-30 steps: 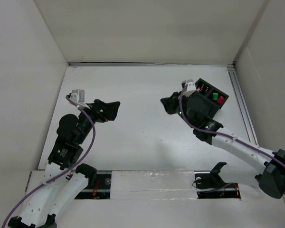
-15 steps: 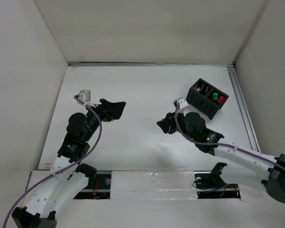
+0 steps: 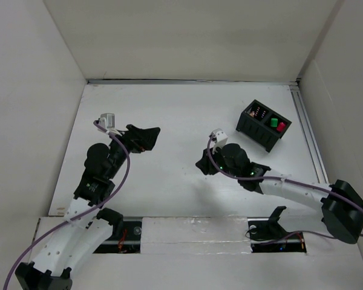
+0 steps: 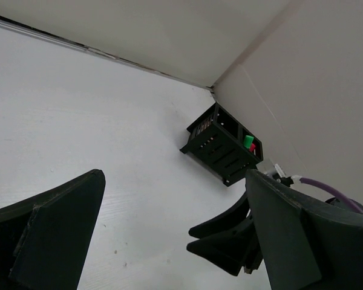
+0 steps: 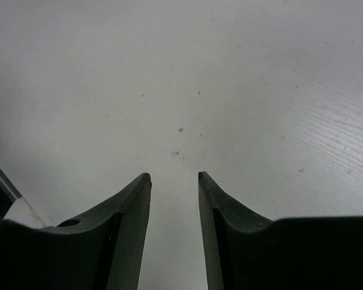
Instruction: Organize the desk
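Top external view: worktop (image 3: pixel 181 109) lay flat under both my arms. Judged it rigid, fixed, matte: no hold on it; I'd grip black box (image 3: pixel 263 125), far right, by wall. Left tool (image 4: pixel 174 175) gaped wide, empty; right tool (image 5: pixel 174 176) narrowly apart, empty.

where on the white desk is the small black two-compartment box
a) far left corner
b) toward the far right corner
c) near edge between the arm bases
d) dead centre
b: in the top view the small black two-compartment box stands on the matte white desk toward its far right corner.
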Motion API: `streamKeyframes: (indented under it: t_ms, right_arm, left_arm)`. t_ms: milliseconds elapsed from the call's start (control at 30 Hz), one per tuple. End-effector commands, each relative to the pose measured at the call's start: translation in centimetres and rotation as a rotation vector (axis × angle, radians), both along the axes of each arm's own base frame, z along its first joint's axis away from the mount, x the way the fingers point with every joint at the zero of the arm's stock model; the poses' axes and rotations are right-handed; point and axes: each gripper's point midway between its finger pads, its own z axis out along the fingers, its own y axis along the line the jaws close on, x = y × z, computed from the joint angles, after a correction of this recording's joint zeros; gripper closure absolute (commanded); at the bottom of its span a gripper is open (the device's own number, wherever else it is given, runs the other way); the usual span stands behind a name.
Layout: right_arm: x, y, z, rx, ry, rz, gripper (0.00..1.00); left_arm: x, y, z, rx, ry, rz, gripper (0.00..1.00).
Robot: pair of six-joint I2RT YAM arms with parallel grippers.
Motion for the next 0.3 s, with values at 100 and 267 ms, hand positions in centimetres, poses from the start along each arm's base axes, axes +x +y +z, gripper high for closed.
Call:
streamKeyframes:
  t_ms: [100, 267]
  right_arm:
    - [0.19, 2.42, 1.87, 0.062, -0.032, 0.040, 0.57]
    - [0.73, 2.19, 2.60, 0.059, -0.052, 0.014, 0.57]
  left_arm:
    - [-0.01, 0.19, 2.31, -0.011, -0.080, 0.005, 0.01]
    - [-0.08, 0.72, 2.29, -0.023, -0.083, 0.032, 0.01]
